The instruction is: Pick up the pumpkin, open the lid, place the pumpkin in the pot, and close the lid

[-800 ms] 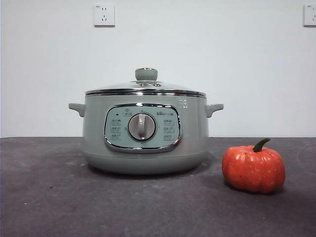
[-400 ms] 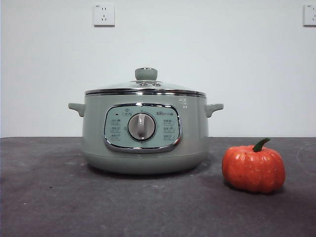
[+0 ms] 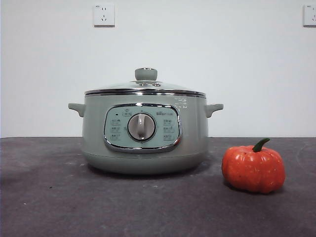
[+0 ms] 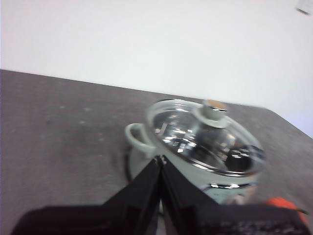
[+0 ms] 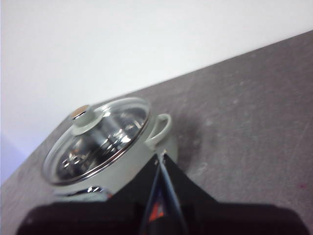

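Pumpkin first: your small orange ribbed toy pumpkin (image 3: 253,169) with its curved green stem sat on the dark grey tabletop (image 3: 49,197), to one side of the pot and apart from it, slightly nearer the front camera. The wide pale sage-green electric pot (image 3: 144,131) stood upright mid-table, its grey round dial (image 3: 141,127) facing that camera. The round domed glass lid (image 3: 144,87) with chrome rim and sage-green knob rested closed on the pot.

Against the front pictures from half a second and one second before, you had changed nothing: pumpkin, pot and lid all sat in the same places, and no arm had entered that view.

From the wrist cameras, your left gripper (image 4: 161,159) hung above the table short of the pot, its two black jaws pressed together at the tips and holding nothing. Your right gripper (image 5: 162,157) hung on the pot's opposite side, its jaws likewise clenched tip to tip and empty.

Both wrist pictures were blurred. In the left wrist view the pumpkin showed only as an orange sliver cut off at the picture's edge behind the jaw. In the right wrist view the jaws hid the pot's lower body, and an orange-red patch between them was too unclear to name.

Two white wall sockets (image 3: 104,15) were mounted on the white wall behind; one was cut off at the frame's corner.
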